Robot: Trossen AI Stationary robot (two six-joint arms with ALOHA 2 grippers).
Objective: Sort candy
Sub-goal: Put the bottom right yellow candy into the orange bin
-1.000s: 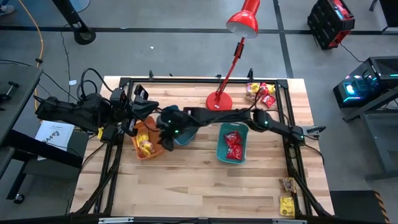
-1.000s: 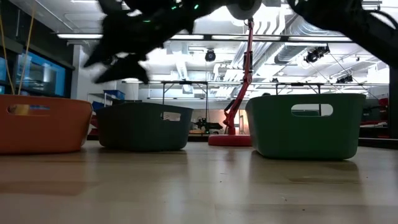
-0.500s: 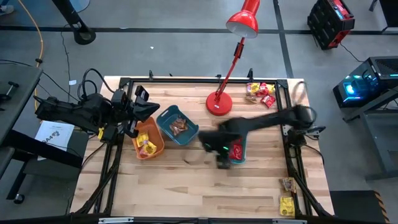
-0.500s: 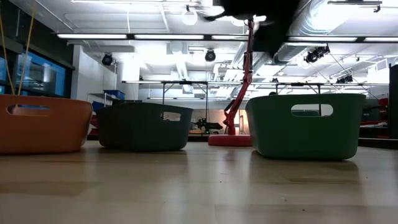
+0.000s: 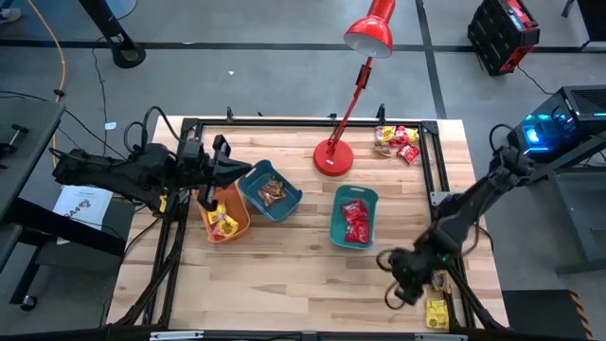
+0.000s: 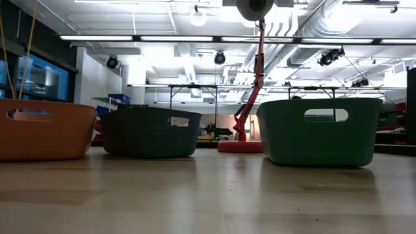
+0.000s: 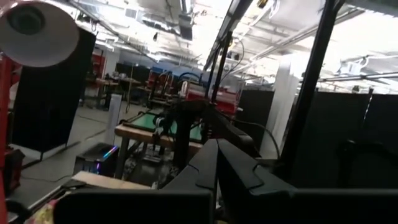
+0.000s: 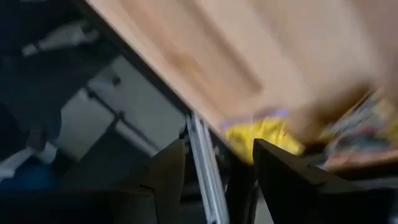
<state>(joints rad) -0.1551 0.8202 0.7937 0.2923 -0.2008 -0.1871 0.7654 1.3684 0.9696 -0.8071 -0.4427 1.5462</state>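
Looking straight down, I have the right claw point(image 5: 405, 281) at the near right corner of the counter point(image 5: 294, 265), just beside the loose candy point(image 5: 436, 303) there, so I judge this the reach for the next piece, with more waiting at the far right corner; the left claw point(image 5: 216, 173) waits over the orange bin point(image 5: 227, 213). From the right wrist camera the fingers stand apart with nothing between them, and a yellow packet point(image 8: 261, 135) lies just ahead at the counter's edge. Blur hides its long axis, so I would square the claw across it before closing.
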